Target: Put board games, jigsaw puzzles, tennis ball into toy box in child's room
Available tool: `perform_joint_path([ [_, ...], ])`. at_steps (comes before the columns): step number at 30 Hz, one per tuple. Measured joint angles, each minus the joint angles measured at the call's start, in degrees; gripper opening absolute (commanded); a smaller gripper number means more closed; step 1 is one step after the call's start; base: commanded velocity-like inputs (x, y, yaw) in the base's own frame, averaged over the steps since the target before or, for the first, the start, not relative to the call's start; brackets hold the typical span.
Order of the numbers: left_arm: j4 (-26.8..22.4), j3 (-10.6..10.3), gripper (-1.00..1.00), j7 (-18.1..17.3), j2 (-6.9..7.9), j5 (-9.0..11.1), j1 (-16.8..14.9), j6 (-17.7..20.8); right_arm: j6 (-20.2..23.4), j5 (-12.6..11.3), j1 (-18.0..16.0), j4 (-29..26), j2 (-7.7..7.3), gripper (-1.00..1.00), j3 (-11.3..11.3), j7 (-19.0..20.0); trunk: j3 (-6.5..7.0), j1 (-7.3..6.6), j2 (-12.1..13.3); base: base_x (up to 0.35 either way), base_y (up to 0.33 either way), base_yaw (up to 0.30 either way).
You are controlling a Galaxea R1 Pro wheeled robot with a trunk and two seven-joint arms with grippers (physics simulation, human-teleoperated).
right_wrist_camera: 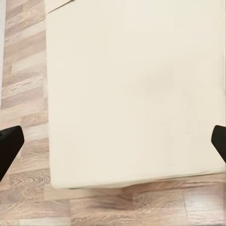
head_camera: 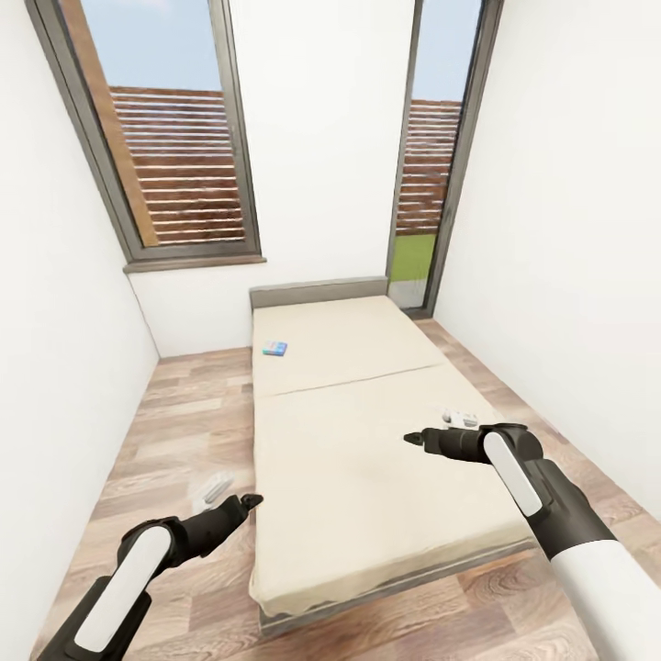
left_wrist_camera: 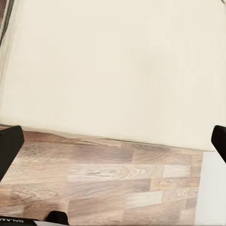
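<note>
A small light-blue board game [head_camera: 274, 348] lies on the far section of the beige bed [head_camera: 349, 477], near its left edge. The pale flat shape at the bed's right edge is part of my right gripper's wrist. That gripper hovers over the near section of the bed. My left gripper [head_camera: 249, 501] hangs over the floor beside the bed's left edge. Both wrist views look down on mattress and floor, with the left gripper [left_wrist_camera: 113, 143] and the right gripper [right_wrist_camera: 113, 141] open and holding nothing. The table, toy box, jigsaw puzzles and tennis ball are out of view.
The room is narrow, with white walls [head_camera: 55, 321] close on both sides of the bed. A window [head_camera: 174, 138] and a glass door [head_camera: 427, 184] are behind the grey headboard [head_camera: 317, 292]. The whitish shape over the wood-plank floor [head_camera: 174, 431] left of the bed is part of my left gripper.
</note>
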Motion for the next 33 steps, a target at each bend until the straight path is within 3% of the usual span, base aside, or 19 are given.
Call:
perform_joint_path([
  [10, 0.0, -0.1, 1.0, -0.1, -0.27, -3.1, 0.0, 0.0, 0.0, -0.1, 0.0, 0.0, -0.03, 1.0, -0.1, 0.0, 0.0, 0.0, 0.0, 0.002, 0.001, -0.271],
  [33, 0.4, 0.3, 1.0, -1.8, -0.37, -3.2, 0.0, 0.1, 0.0, -0.1, 0.0, 0.1, -0.03, 1.0, -0.1, 0.0, 0.0, 0.0, 0.0, 0.0, 0.0, -0.28],
])
